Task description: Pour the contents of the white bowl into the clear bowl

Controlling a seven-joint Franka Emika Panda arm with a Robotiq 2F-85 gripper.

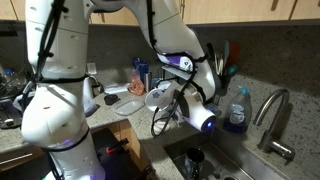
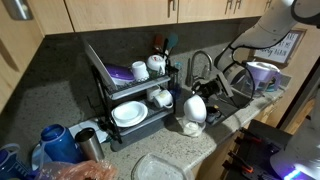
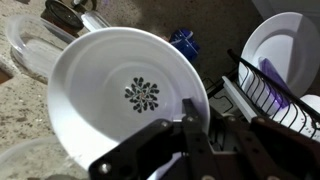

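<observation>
My gripper [image 3: 190,120] is shut on the rim of the white bowl [image 3: 120,90], whose inside shows a dark flower pattern and no visible contents. In an exterior view the gripper [image 1: 183,100] holds the white bowl [image 1: 160,97] tilted above the counter, near the sink's edge. A clear bowl [image 1: 127,104] lies on the counter just beyond it. It also shows in the wrist view [image 3: 30,50], behind the white bowl at upper left. In the other exterior view the white bowl [image 2: 194,108] hangs in front of the dish rack, with a clear dish [image 2: 165,167] at the bottom edge.
A black dish rack [image 2: 130,95] with plates and cups stands against the wall, and shows in the wrist view [image 3: 265,95] with a large white plate [image 3: 290,45]. A sink [image 1: 215,160], faucet [image 1: 275,110] and blue soap bottle [image 1: 237,112] lie beside the gripper.
</observation>
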